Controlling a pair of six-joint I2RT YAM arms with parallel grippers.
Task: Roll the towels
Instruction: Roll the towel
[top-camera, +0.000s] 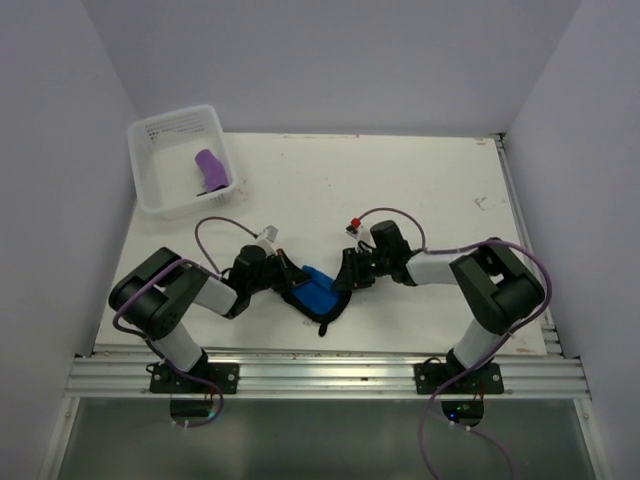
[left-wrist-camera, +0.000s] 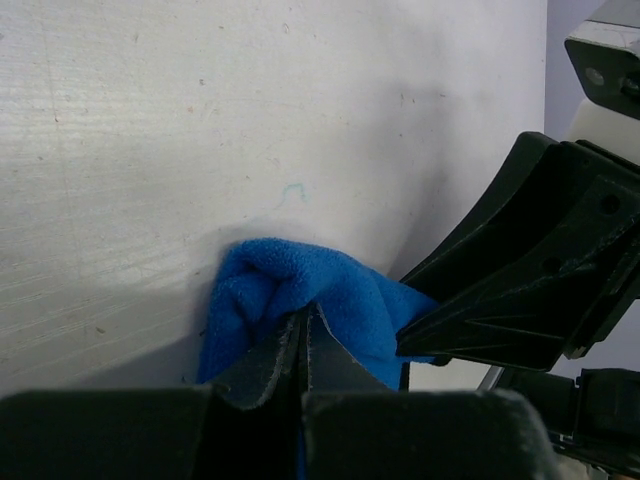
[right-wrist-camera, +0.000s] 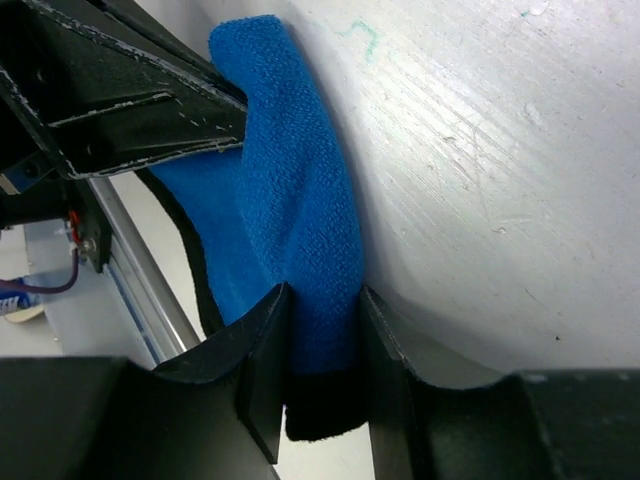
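Observation:
The bright blue towel (top-camera: 319, 294) lies bunched on the table near the front edge, with its black trim showing along its edge. My left gripper (top-camera: 288, 272) is shut on the blue towel's left edge (left-wrist-camera: 300, 290). My right gripper (top-camera: 345, 279) is closing on a thick fold of the blue towel (right-wrist-camera: 300, 230), with its black trim between the fingers too. The purple towel (top-camera: 211, 172) lies rolled in the clear plastic tub (top-camera: 150, 190) at the back left.
The table's front edge and metal rail (top-camera: 320, 370) run just below the blue towel. Side walls stand close on the left and right. A small red-topped part (top-camera: 353, 223) sits on the right arm's cable.

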